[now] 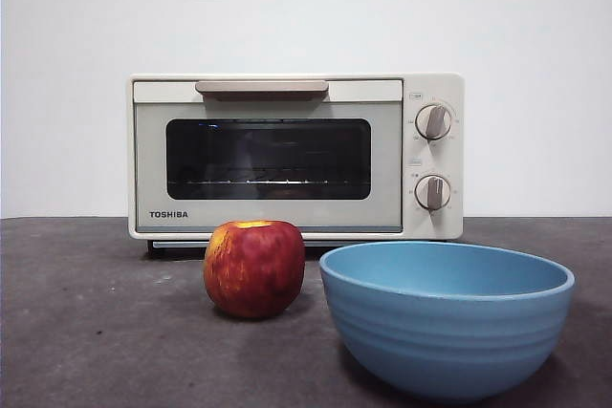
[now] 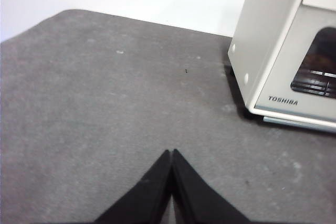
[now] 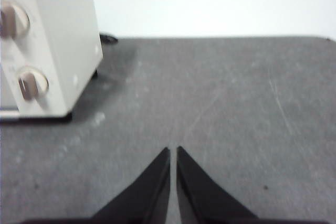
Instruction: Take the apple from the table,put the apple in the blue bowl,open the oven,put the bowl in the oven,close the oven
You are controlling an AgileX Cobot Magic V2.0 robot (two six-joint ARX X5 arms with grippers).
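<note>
Apple (image 1: 254, 268) sits on the table (image 1: 86, 332) before the shut oven (image 1: 295, 156), just beside the blue bowl (image 1: 446, 317), and neither shows past either wrist's jaws. Left gripper (image 2: 172, 153) hangs clenched and empty with the oven's corner ahead to one side; right gripper (image 3: 173, 150) likewise, pinched together beside the knob end. Reaching unopened, a gripper would likely knock the round apple rolling against the bowl.
</note>
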